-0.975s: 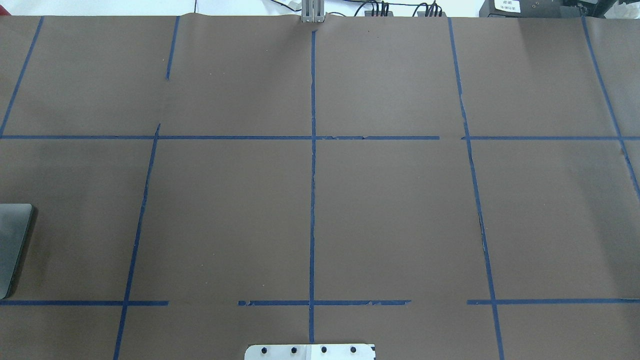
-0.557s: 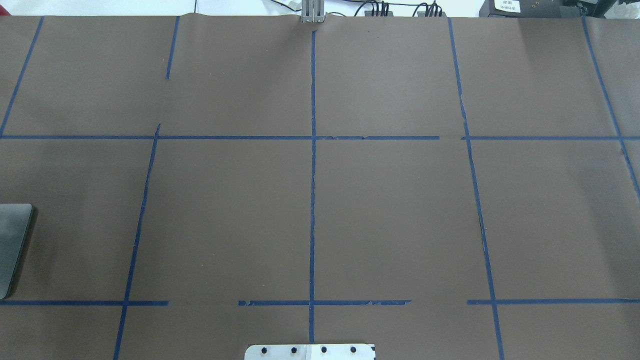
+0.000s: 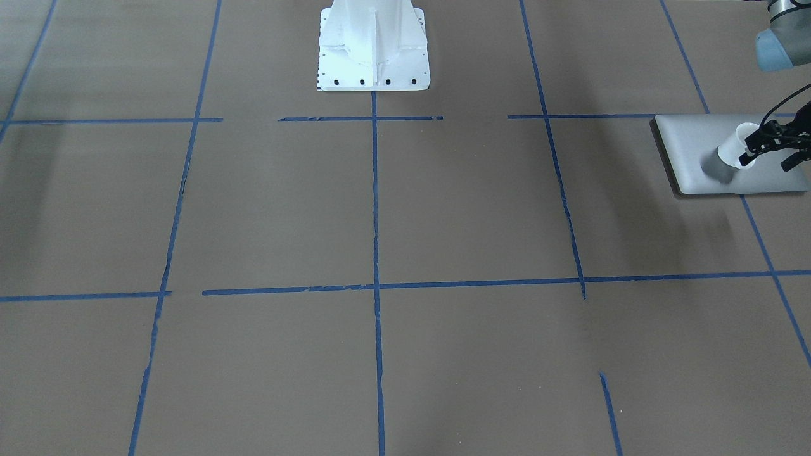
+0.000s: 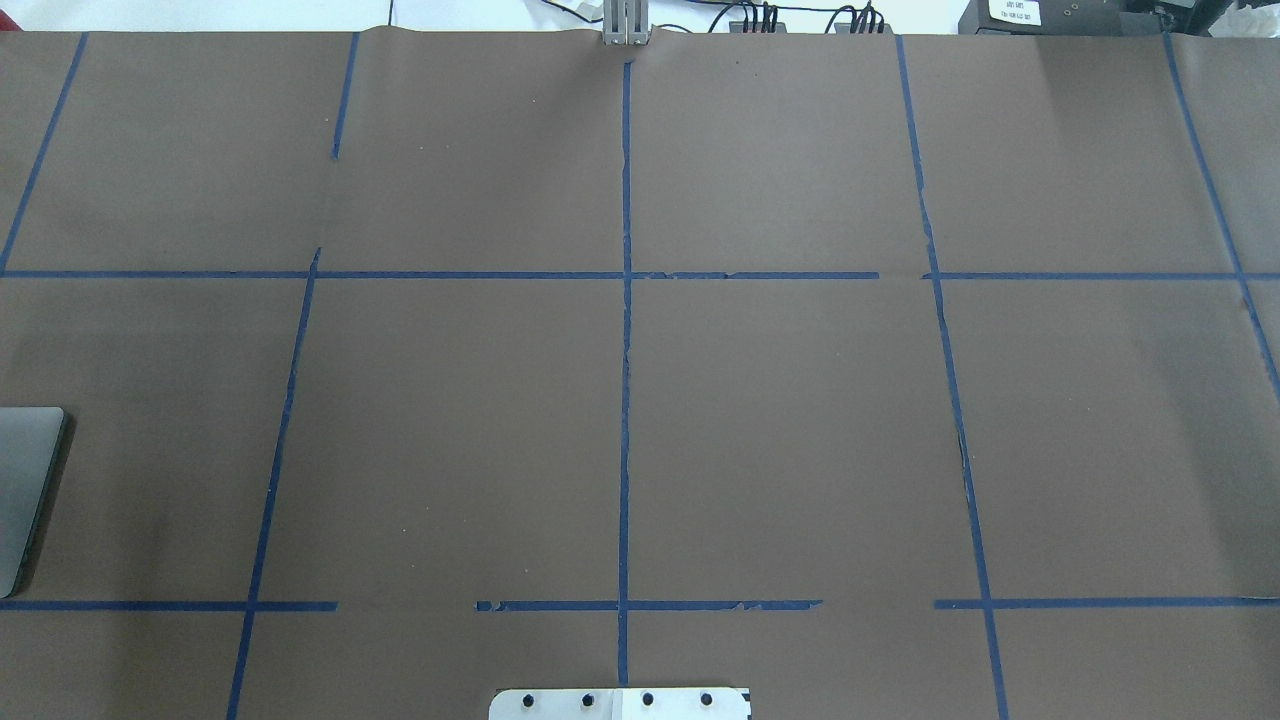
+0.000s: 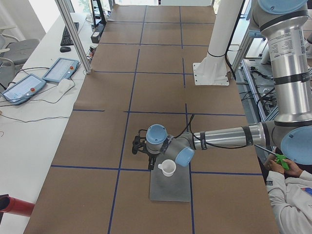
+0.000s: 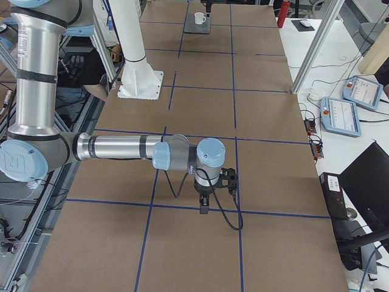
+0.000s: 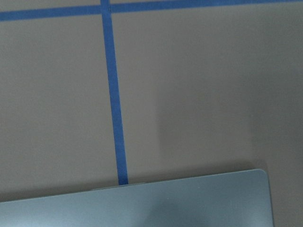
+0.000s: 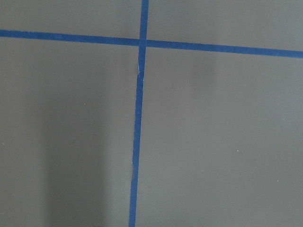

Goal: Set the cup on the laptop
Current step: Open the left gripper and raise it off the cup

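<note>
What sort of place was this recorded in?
Most likely a robotics lab workcell. The table is papered brown and marked with a blue tape grid. Two teach pendants lie on the side bench. A white pedestal is bolted to the tabletop.

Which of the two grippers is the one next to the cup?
The left gripper, above the laptop with the cup right beside its fingers. The right gripper hangs far off from both, over blue tape lines.
</note>
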Controlling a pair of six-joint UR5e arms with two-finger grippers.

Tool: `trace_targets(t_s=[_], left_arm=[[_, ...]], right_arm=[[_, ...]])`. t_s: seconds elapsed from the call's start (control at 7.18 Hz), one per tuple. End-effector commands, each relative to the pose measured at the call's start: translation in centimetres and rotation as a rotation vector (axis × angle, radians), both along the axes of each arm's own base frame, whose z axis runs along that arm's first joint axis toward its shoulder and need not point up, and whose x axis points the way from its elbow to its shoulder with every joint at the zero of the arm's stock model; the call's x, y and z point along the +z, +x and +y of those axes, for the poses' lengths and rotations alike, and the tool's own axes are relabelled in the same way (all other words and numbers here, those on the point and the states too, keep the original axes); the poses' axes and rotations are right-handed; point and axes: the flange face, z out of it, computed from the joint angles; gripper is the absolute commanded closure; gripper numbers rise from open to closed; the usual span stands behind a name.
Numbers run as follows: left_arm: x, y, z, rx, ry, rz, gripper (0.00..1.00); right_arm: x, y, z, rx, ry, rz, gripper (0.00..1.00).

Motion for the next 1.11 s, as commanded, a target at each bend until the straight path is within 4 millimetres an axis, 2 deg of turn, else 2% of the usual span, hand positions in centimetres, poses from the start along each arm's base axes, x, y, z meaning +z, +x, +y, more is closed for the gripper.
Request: trace_targets(t_s=[0.0,0.14,0.28,0.42,0.84,0.97], left_arm=[[-0.6,-7.7,-3.1,-0.009,0.037,-0.066,0.0],[-2.8,-11.6,-6.6,-0.006,-0.005,-0.088,0.0],[-6.0,-15.6,-8.2,-0.029,-0.019,-0.096,0.0],[-9.3,-15.8,-8.5,-0.027,-0.023,-0.099,0.0],[-7.4,-15.4,-4.8,-0.025,-0.064,-0.095,0.0],[-5.4,-14.9,-2.7,-0.019,-0.109,-0.09,0.0]], right_arm=[[0.0,0.0,0.0,0.0,0.0,0.0,0.0],[0.0,0.0,0.0,0.0,0.0,0.0,0.0],[0.0,0.0,0.0,0.0,0.0,0.0,0.0],[0.0,0.0,0.0,0.0,0.0,0.0,0.0],[0.0,0.0,0.0,0.0,0.001,0.0,0.0],[0.0,0.0,0.0,0.0,0.0,0.0,0.0]])
